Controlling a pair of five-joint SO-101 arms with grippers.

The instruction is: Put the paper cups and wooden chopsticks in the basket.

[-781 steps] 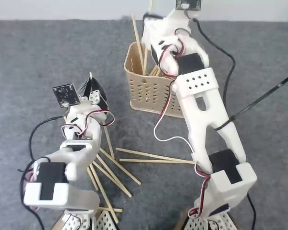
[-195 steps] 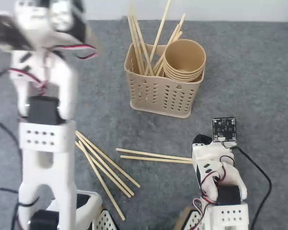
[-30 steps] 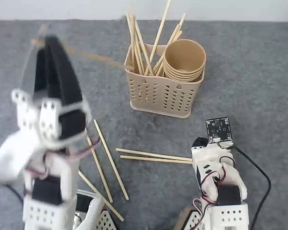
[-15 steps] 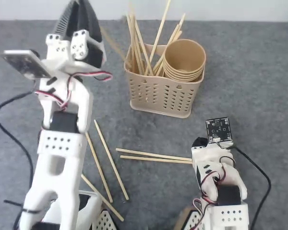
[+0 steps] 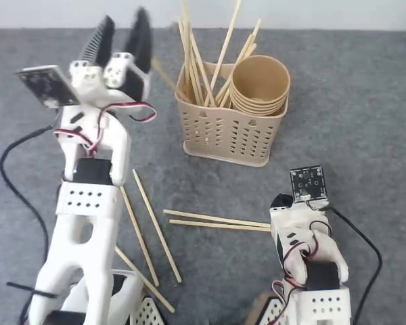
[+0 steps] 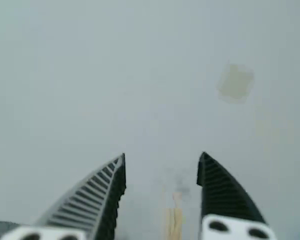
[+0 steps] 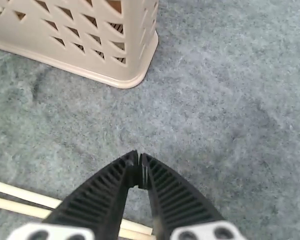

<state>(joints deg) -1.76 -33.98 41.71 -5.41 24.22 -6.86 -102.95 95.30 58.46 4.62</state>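
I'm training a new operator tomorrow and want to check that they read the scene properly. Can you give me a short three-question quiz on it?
1. True or false: the paper cups sit stacked inside the basket.
2. Multiple choice: the left hand, raised beside the basket, is A) open, B) shut on a chopstick, C) shut on a cup.
3. Short answer: what lies on the grey carpet right by the shut right hand?

Key: 1 true; 2 A; 3 two wooden chopsticks, lying side by side.
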